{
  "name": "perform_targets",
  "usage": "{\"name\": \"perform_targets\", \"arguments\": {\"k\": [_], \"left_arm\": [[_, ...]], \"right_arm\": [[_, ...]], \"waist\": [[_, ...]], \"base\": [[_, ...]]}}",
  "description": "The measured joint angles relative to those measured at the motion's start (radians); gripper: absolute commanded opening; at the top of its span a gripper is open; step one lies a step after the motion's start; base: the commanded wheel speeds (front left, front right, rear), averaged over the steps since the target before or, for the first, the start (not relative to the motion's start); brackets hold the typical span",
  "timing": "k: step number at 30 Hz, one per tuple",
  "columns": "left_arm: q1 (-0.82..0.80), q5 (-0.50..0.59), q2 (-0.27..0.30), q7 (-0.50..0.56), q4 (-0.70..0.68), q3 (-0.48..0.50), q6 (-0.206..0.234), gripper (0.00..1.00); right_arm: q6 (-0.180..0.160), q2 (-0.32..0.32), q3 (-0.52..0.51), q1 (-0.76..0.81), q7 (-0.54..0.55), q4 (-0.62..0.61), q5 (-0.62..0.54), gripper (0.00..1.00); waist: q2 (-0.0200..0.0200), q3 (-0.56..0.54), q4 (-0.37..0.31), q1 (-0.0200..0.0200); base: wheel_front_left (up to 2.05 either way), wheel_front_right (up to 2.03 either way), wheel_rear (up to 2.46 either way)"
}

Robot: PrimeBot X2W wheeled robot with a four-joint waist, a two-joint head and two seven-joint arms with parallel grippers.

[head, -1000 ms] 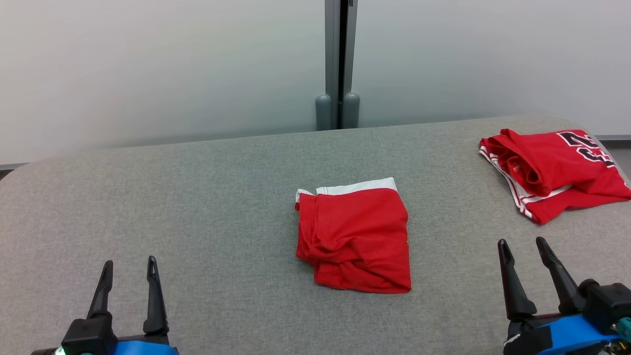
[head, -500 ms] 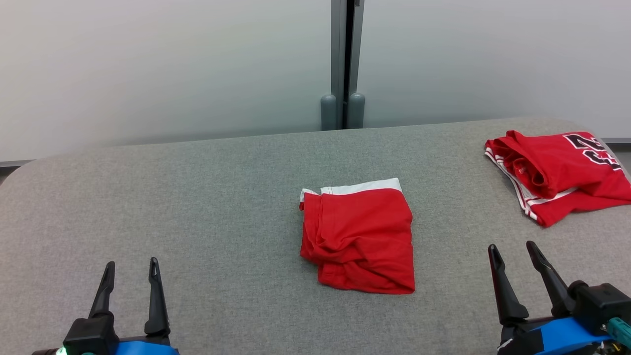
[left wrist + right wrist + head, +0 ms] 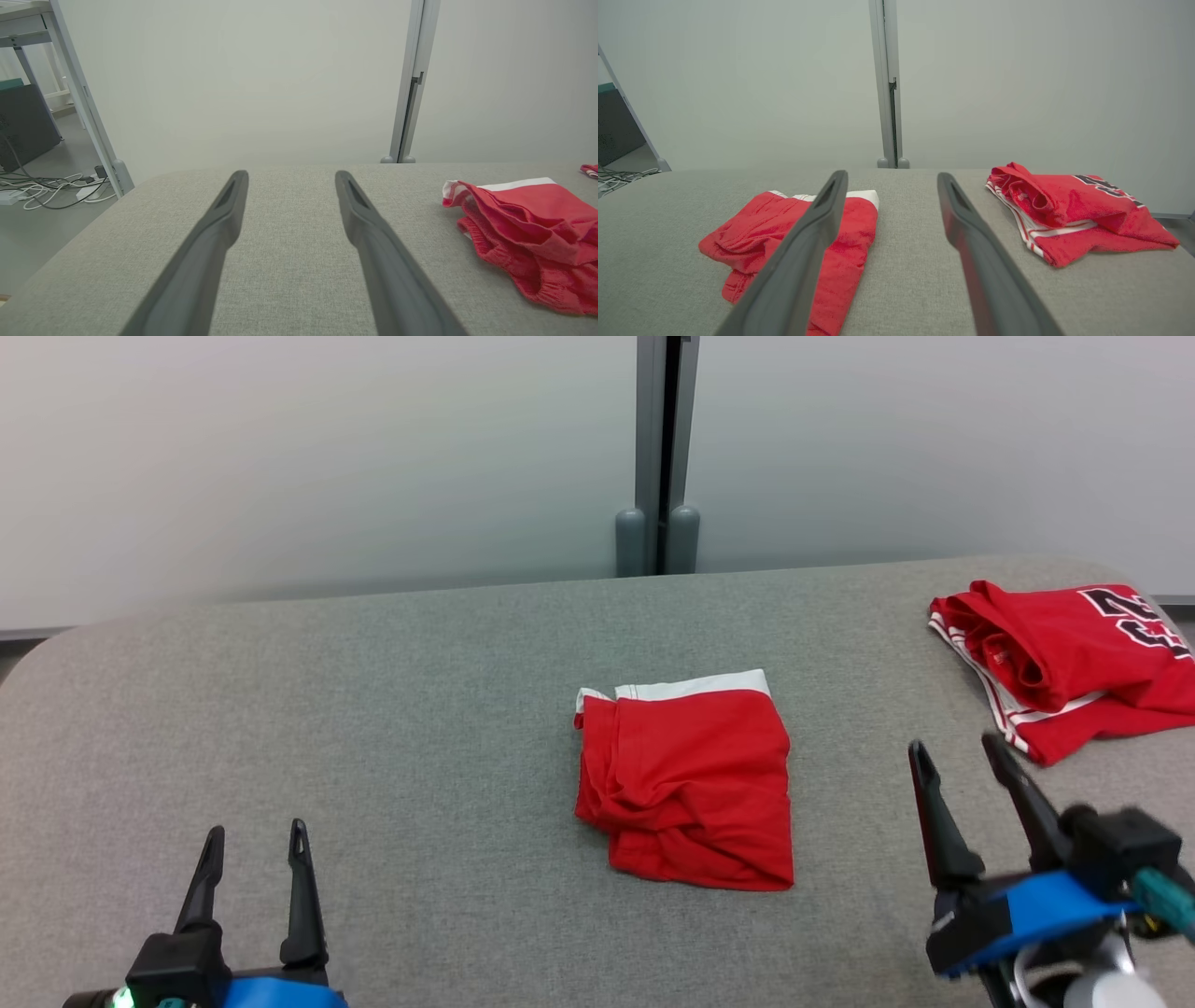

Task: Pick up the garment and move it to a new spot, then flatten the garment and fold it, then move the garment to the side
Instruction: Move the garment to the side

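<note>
Left claw [image 3: 258, 828], right claw [image 3: 954, 743] wide | garment [image 3: 691, 793] long axis near-far, white band [image 3: 693, 688] far

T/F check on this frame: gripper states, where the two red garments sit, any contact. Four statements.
1. The left gripper and right gripper are both open and hold nothing. True.
2. The red garment with the white band lies folded near the middle of the grey table. True.
3. The red jersey with black numerals lies on top of the white-banded garment. False: it lies apart from it, near the table's far right edge.
4. The left gripper touches the white-banded garment. False: it is off to the garment's left, with bare table between them.
</note>
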Motion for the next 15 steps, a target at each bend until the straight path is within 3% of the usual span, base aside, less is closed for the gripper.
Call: {"name": "perform_targets", "arguments": {"k": [8,15], "left_arm": [[-0.042,-0.001,0.000,-0.004,0.006,-0.024,-0.002,1.00],[-0.094,-0.005,-0.006,-0.021,0.035,-0.047,-0.008,1.00]], "right_arm": [[0.000,-0.019,0.044,-0.213,0.014,0.126,-0.002,1.00],[0.000,-0.043,0.027,-0.337,0.009,0.365,0.015,1.00]], "waist": [[0.0000,0.042,0.034,0.0001],[0.0000,0.089,0.092,0.0001]], "base": [[0.00,0.00,0.00],[0.00,0.00,0.00]]}}
